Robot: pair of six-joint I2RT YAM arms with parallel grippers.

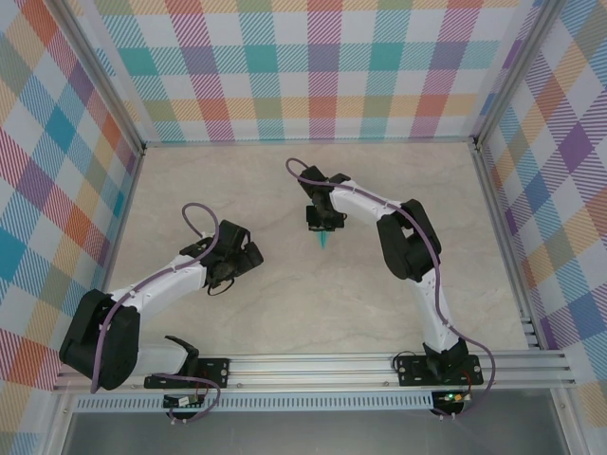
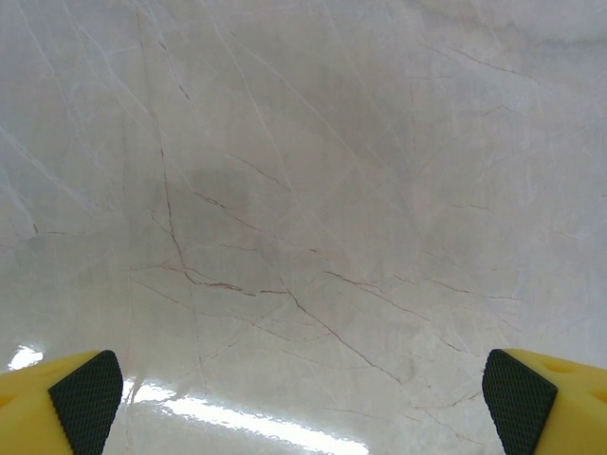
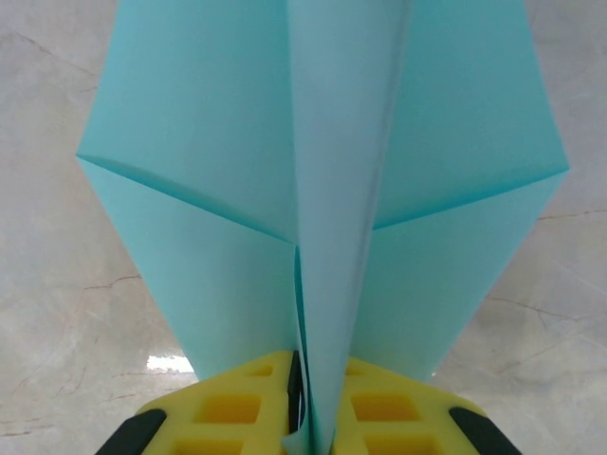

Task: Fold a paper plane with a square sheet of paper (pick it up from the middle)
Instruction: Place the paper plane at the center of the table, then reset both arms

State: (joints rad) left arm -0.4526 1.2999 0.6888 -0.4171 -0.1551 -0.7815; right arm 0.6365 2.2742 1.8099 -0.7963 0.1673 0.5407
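One thin fold is all the right claw (image 3: 302,417) pinches: its yellow fingers (image 3: 232,408) are pressed together on the centre crease of the paper plane (image 3: 322,171), so I judge the smooth paper can slide out or twist if the arm moves fast. The plane stands out forward from between the fingers, wings spread to both sides (whether its tip touches the counter (image 3: 57,313) I cannot tell). The left claw (image 2: 302,398) hangs spread wide over the counter, well apart.

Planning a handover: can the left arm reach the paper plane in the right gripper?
Probably yes. The left gripper is open, bare table lies between it and the paper plane, and the plane's tip sticks out of the right gripper.
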